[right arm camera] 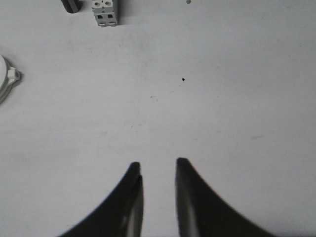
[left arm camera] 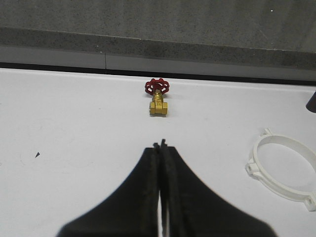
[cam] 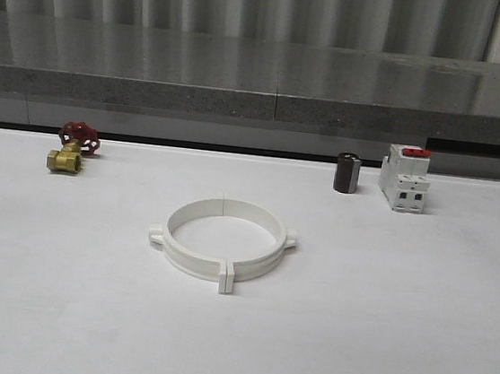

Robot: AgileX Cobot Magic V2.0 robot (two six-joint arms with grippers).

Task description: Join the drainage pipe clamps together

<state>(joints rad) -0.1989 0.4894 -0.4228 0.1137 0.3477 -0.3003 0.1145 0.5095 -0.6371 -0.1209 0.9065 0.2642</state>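
Observation:
The two white drainage pipe clamps [cam: 222,238] lie joined as one full ring in the middle of the table, with end tabs meeting at front and back and a lug on each side. The ring [left arm camera: 285,168] also appears in the left wrist view, and one of its lugs [right arm camera: 10,78] at the edge of the right wrist view. My left gripper [left arm camera: 160,145] is shut with nothing between its fingers, over bare table to the left of the ring. My right gripper [right arm camera: 157,165] is open and empty over bare table, off to the ring's right.
A brass valve with a red handwheel [cam: 72,148] sits at the back left. A small dark cylinder [cam: 347,173] and a white breaker with a red top [cam: 405,178] stand at the back right. A grey ledge [cam: 259,107] runs behind the table.

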